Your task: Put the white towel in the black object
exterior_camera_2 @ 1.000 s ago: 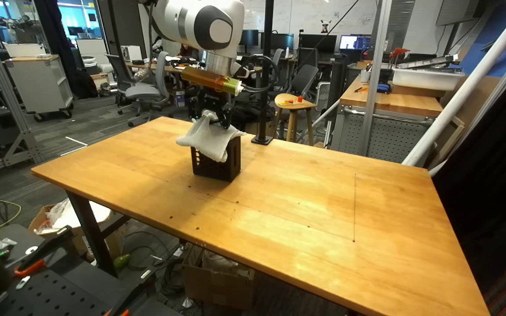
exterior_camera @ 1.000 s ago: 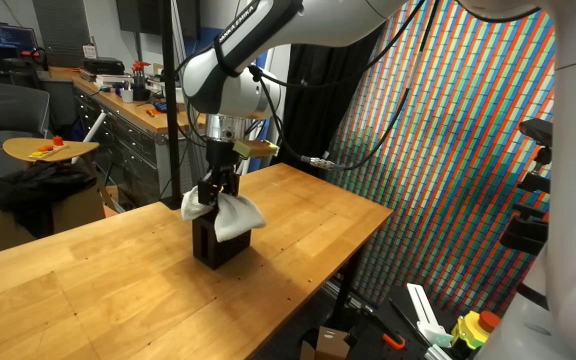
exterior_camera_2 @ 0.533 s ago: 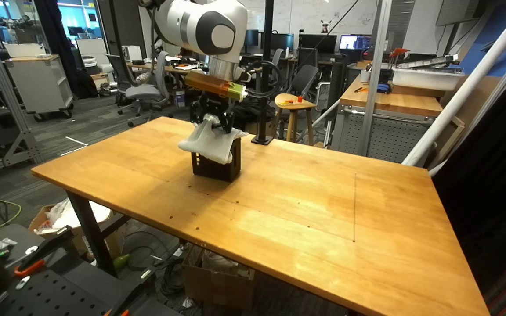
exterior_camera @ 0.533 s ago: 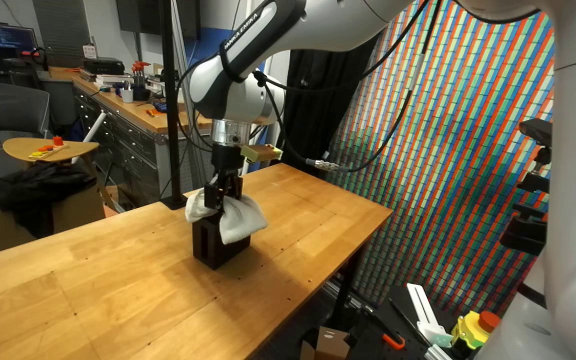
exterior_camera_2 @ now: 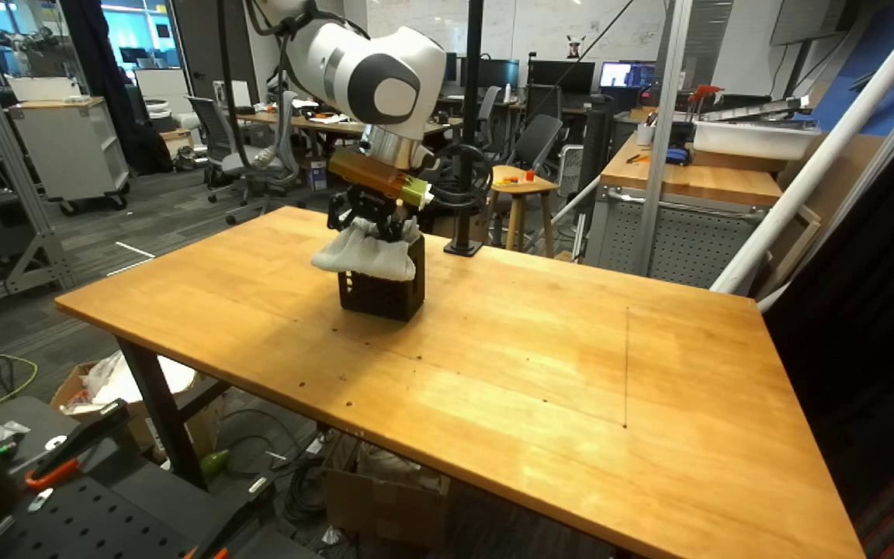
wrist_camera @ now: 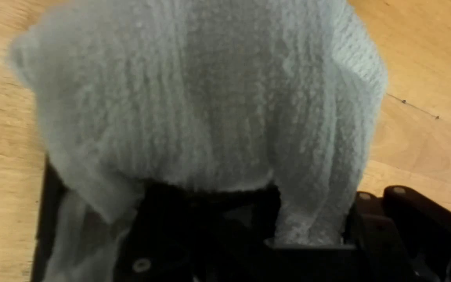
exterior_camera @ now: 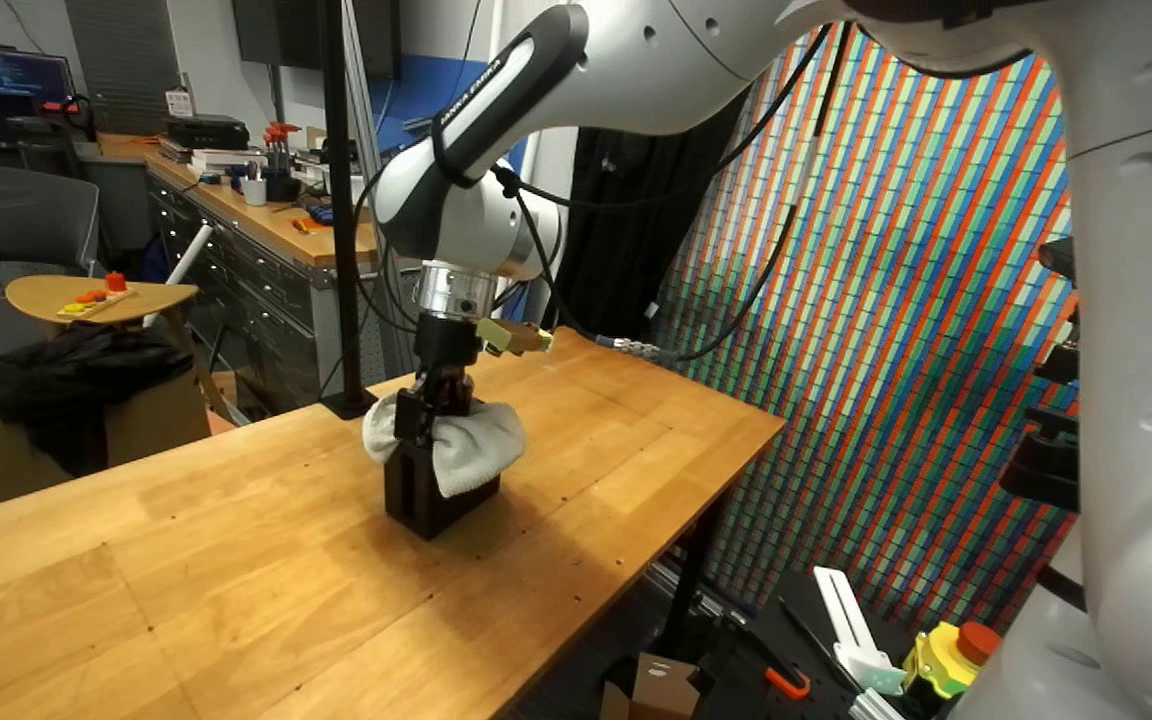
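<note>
A backdrop (exterior_camera: 916, 250) patterned in red, green and blue rises well apart from the fingers (exterior_camera: 408, 415), to their right in an exterior view. The wooden table (exterior_camera_2: 571, 435) spreads out below the fingers in both exterior views, its top a warm, pale brown. From where I stand, the white arm (exterior_camera: 1141, 400) arches over, its end right above the fingers. A black post (exterior_camera: 341, 200) stands upright at the table's edge, near the fingers and to their left in an exterior view. Well behind the fingers, in both exterior views, there's a wooden stool (exterior_camera_2: 507, 186).

Just below the fingers sits a black box (exterior_camera_2: 381, 298), flat on the table. The white towel (exterior_camera_2: 369, 258) is bunched around and below the fingers, draped over the top of the box with its ends hanging outside the walls. In the wrist view another bit of it shows beside the fingers, next to a dark edge; how much lies inside the box I can't see. The gripper (exterior_camera_2: 367, 223) points down into the folds, and an amber casing (exterior_camera_2: 365, 174) sits just above the fingers. As for the fingers themselves, they are partly buried and their tips are hidden, so I can't tell whether they pinch the towel or stand loose in it.
</note>
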`<state>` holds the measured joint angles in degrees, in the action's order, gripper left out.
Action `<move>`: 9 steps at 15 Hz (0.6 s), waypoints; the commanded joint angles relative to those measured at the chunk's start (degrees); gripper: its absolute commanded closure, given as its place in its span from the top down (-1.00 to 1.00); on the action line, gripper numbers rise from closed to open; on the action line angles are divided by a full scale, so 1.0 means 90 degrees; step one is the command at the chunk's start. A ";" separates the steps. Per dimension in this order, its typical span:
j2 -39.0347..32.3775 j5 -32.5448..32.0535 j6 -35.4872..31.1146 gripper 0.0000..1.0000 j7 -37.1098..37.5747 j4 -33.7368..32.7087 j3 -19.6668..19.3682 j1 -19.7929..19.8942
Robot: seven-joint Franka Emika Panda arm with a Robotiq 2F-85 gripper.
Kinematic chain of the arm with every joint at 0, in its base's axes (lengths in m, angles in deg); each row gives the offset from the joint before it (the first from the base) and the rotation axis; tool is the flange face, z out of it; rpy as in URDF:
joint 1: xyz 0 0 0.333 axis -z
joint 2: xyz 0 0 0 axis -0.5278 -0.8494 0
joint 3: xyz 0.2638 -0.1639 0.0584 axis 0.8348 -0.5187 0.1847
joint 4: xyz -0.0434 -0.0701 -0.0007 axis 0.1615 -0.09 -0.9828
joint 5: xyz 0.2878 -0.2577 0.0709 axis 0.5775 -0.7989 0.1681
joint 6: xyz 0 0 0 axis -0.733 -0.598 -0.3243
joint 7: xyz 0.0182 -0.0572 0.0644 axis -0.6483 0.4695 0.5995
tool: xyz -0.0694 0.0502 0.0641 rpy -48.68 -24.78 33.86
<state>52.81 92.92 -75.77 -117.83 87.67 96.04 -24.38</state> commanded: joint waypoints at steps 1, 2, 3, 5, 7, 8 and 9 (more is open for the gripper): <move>-0.0364 0.0517 0.0100 -0.94 -0.0409 -0.0275 0.0262 0.0177; -0.0371 0.0584 0.0134 -0.97 -0.0442 -0.0295 0.0269 0.0188; -0.0373 0.0621 0.0162 -0.97 -0.0451 -0.0319 0.0264 0.0192; -0.0304 0.0580 0.0248 -0.94 -0.0403 -0.0329 0.0204 0.0182; -0.0130 0.0407 0.0300 -0.43 -0.0228 -0.0279 0.0088 0.0150; -0.0036 0.0326 0.0318 -0.41 -0.0142 -0.0248 0.0031 0.0134; 0.0054 0.0223 0.0321 -0.27 -0.0059 -0.0223 -0.0033 0.0112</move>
<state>51.21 96.81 -74.41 -120.10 85.75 96.93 -23.32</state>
